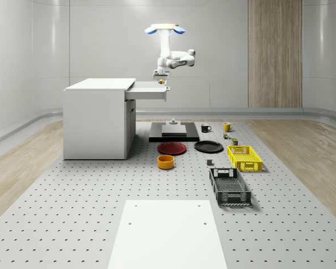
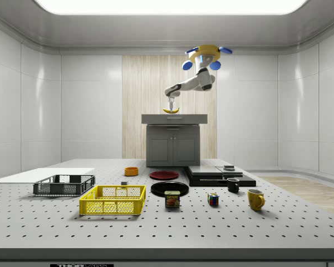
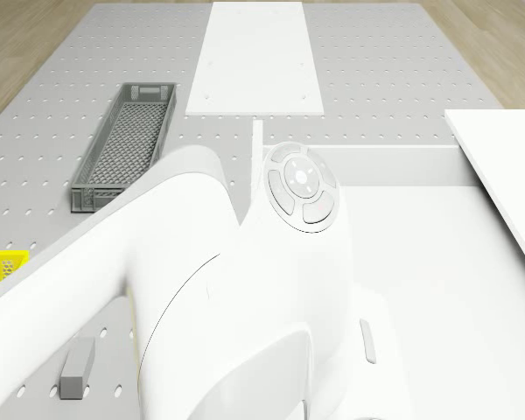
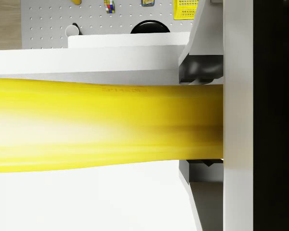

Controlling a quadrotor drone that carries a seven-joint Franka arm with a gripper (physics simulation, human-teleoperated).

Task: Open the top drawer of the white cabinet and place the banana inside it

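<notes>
Side view: banana [image 2: 171,110] in hand [image 2: 170,107]

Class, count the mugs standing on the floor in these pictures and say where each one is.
2. A black mug stands beside the dark platform; a yellow mug stands nearer the side camera, to its right. Others may be hidden.

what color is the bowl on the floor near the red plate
Orange bowl; the whole-scene view shows it best, beside the red plate.

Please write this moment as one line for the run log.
drone: hovers above open top drawer | gripper: shut on banana | banana: above drawer, not released
</notes>
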